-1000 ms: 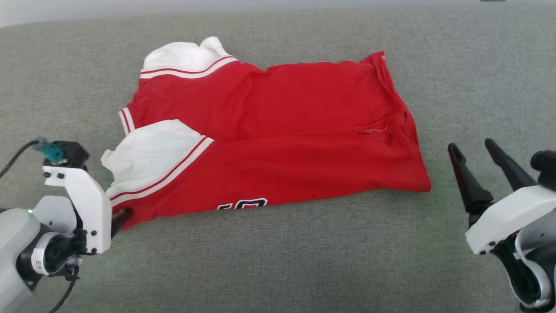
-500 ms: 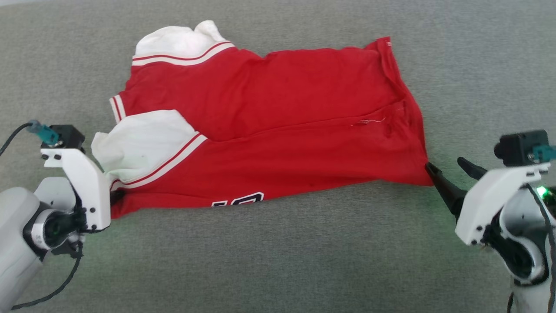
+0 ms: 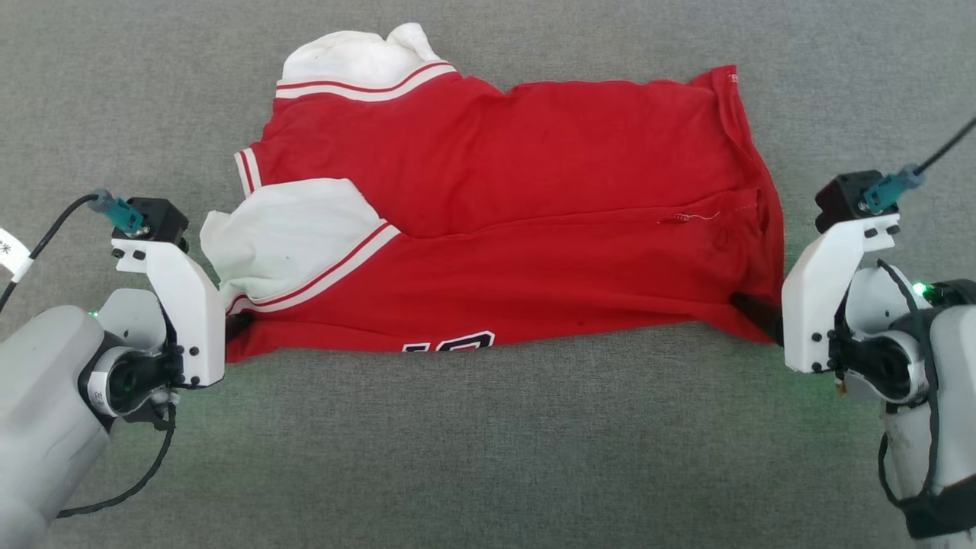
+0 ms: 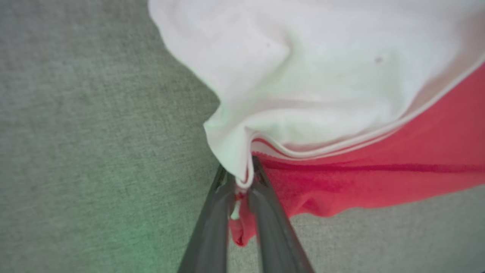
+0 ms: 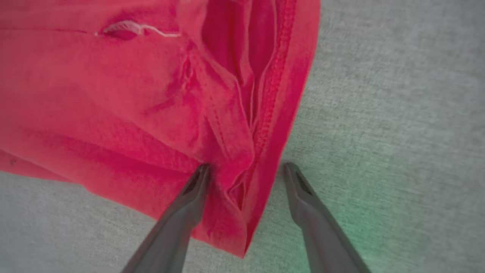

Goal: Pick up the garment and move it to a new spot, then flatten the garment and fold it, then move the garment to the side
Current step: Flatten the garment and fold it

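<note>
The left gripper [image 4: 242, 170] is closed on the near-left corner of the red jersey T-shirt [image 3: 534, 191]. The right gripper [image 5: 246, 168] is open, with its fingers straddling the near-right hem corner. The T-shirt lies folded lengthwise on the grey fabric surface [image 3: 488, 457], white sleeves at the left.

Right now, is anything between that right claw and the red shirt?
Nothing visible stands between them. The right gripper, fingers open, straddles the red jersey at its hem corner.
</note>
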Tool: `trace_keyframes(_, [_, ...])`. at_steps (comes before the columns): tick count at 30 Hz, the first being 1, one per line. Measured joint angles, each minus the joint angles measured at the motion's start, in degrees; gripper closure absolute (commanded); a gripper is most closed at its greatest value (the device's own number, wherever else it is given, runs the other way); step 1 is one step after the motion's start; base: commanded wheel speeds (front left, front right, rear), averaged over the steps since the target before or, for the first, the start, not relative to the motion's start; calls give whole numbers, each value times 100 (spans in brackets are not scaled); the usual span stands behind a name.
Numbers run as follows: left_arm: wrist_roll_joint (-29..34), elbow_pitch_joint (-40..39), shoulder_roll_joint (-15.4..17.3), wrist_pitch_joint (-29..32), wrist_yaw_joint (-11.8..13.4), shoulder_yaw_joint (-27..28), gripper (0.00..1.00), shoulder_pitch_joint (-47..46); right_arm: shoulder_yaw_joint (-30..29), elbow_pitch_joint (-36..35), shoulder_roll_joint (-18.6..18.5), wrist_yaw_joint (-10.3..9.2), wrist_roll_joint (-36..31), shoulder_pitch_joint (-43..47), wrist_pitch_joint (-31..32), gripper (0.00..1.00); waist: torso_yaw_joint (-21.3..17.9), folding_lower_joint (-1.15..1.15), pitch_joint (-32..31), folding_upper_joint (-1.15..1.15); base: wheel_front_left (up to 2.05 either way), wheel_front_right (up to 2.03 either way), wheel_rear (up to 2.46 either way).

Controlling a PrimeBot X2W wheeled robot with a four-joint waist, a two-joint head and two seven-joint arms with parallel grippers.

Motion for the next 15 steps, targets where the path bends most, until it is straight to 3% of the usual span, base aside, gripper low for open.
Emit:
trace_keyframes(1, [8, 26, -22, -18, -21, -2, 100, -8, 33, 62, -16, 0, 0, -56, 88, 97, 15, 0, 3, 0, 0, 0, 0])
trace_keyframes(9, [2, -19, 27, -4, -130, -7, 100, -44, 19, -115, -170, 1, 250, -26, 360, 100, 89, 0, -66, 0, 0, 0, 0])
trace_keyframes(15, [-53, -609, 386, 281, 194, 1, 100, 9, -171, -753, -371, 2, 482, 392, 672, 100, 111, 0, -153, 0, 0, 0, 0])
